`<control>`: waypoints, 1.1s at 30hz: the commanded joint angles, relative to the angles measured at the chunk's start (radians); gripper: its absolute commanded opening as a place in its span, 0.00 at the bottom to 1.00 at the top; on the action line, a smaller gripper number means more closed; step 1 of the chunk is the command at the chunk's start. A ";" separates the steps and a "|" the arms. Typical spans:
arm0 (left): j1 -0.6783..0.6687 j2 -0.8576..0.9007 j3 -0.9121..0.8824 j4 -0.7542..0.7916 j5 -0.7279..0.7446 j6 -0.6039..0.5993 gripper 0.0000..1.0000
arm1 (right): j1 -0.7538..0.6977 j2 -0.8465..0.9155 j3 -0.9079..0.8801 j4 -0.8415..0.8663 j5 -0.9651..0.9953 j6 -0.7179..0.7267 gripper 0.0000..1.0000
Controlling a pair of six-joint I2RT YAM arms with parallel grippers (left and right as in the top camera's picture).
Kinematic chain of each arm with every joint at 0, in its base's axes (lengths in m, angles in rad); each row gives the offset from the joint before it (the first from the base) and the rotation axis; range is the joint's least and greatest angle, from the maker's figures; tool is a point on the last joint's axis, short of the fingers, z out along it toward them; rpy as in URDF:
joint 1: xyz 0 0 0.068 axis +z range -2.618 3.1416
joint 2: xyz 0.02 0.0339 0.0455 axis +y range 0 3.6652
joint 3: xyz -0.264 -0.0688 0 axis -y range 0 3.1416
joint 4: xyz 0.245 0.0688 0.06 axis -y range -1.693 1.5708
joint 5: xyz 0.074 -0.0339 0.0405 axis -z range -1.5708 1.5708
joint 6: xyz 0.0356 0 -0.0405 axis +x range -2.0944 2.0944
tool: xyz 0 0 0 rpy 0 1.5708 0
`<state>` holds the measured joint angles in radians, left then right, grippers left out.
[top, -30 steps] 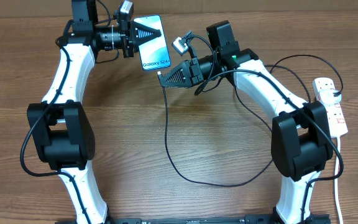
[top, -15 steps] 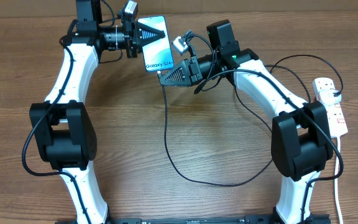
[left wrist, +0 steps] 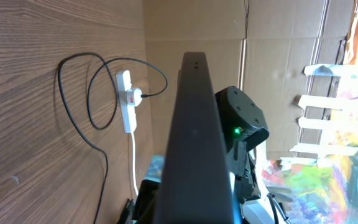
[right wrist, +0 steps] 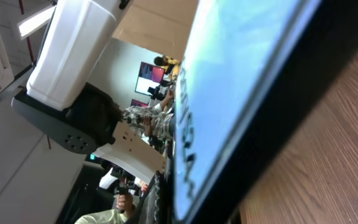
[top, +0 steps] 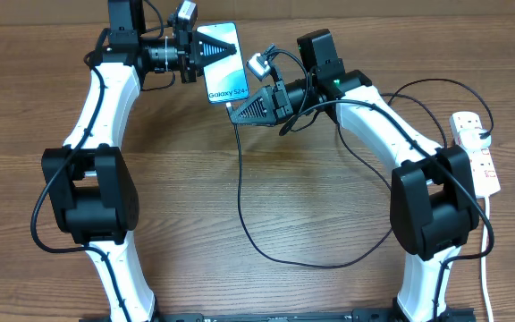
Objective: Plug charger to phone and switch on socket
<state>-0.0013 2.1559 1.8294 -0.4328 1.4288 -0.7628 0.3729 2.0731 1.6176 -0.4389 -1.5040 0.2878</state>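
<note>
The phone [top: 225, 70], its light-blue screen lit, is lifted at the back of the table, and my left gripper [top: 213, 49] is shut on its far end. My right gripper [top: 237, 109] is shut on the charger [top: 240, 192] at its connector end, right at the phone's near end; whether the tip is inserted is hidden. The black cable loops down over the table and back up to the socket [top: 478, 152], a white power strip at the right edge. In the left wrist view the phone's dark edge [left wrist: 194, 137] fills the middle, with the socket [left wrist: 127, 104] behind. The phone's screen [right wrist: 241, 74] crowds the right wrist view.
Both arm bases stand at the front of the wooden table [top: 177, 179]. A cardboard wall [left wrist: 278, 31] closes the back. The cable's loop [top: 316, 264] lies across the middle front, and the strip's white cord [top: 487, 268] runs along the right edge.
The left gripper carried the phone slightly right, toward the right gripper, bringing its near end against the connector. Over the last half second nothing moved.
</note>
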 commanded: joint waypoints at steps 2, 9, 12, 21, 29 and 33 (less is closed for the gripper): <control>0.009 -0.032 0.006 0.004 0.033 0.023 0.04 | -0.003 -0.028 0.011 0.000 -0.016 0.000 0.04; 0.009 -0.032 0.006 0.004 0.047 0.023 0.04 | -0.003 -0.028 0.011 0.000 0.023 0.001 0.04; 0.009 -0.032 0.006 0.003 0.047 0.022 0.04 | -0.003 -0.028 0.011 -0.001 0.038 0.001 0.04; 0.009 -0.032 0.006 0.003 0.057 0.022 0.04 | -0.003 -0.028 0.011 0.000 0.044 0.001 0.04; 0.013 -0.032 0.006 0.003 0.056 0.023 0.04 | -0.003 -0.028 0.011 -0.001 0.010 0.001 0.04; 0.014 -0.032 0.006 0.003 0.054 0.023 0.04 | -0.003 -0.028 0.011 0.000 0.010 0.000 0.04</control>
<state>0.0025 2.1559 1.8294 -0.4328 1.4376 -0.7593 0.3729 2.0731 1.6176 -0.4408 -1.4704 0.2878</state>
